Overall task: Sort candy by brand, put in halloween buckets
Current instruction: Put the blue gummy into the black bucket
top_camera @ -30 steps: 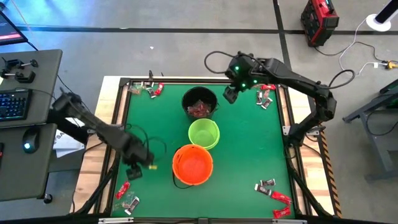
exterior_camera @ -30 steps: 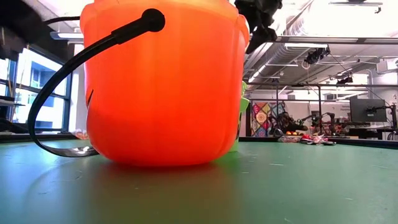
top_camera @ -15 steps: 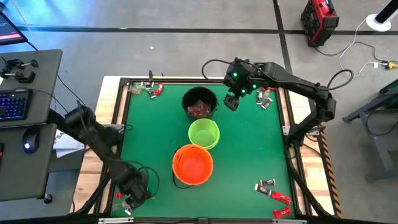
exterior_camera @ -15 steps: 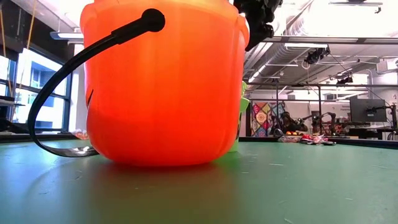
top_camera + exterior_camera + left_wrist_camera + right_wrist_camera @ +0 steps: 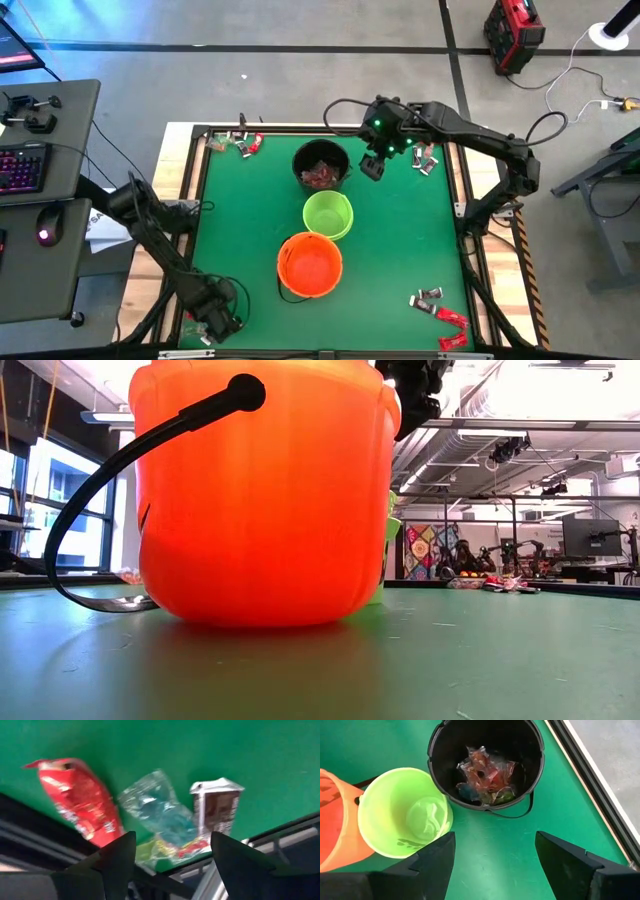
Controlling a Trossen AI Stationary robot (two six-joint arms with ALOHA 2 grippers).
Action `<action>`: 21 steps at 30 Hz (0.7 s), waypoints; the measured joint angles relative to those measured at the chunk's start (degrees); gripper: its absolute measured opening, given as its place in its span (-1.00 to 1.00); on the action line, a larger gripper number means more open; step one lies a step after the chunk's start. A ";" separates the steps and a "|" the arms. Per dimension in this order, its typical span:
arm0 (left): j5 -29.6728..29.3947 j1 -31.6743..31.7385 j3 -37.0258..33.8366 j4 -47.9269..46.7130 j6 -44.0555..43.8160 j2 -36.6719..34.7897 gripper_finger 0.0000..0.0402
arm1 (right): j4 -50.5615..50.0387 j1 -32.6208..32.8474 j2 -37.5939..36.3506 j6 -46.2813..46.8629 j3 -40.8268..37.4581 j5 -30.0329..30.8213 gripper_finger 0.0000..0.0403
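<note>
Fingers of the left gripper (image 5: 167,857) stand spread with nothing between them, low over the near-left corner of the green table (image 5: 420,240); under them lie a red-wrapped candy (image 5: 82,802), a clear-wrapped candy (image 5: 157,815) and a brown-wrapped candy (image 5: 216,810), close together by the table's edge. Right gripper (image 5: 492,857) fingers also spread, empty, hovering beside the black bucket (image 5: 321,166) at the far side. Black bucket holds a heap of clear and reddish wrapped pieces (image 5: 485,775). Lime green bucket (image 5: 328,215) sits between the black bucket and the orange bucket (image 5: 310,264), touching the orange one; all three upright. More candy lies at the far-left corner (image 5: 235,143), far-right corner (image 5: 425,155) and near-right corner (image 5: 440,310).
</note>
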 joint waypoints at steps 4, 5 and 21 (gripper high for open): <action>-0.44 -0.11 -0.27 1.62 -0.23 0.77 0.20 | 0.16 0.00 0.00 -0.09 0.00 0.00 0.33; -0.49 -0.11 -0.36 1.34 -0.20 1.08 0.19 | 0.16 0.00 0.00 -0.09 0.00 0.00 0.33; -3.70 0.49 -0.42 1.14 0.42 0.40 -0.69 | 1.70 0.00 0.00 -0.13 0.00 0.00 0.33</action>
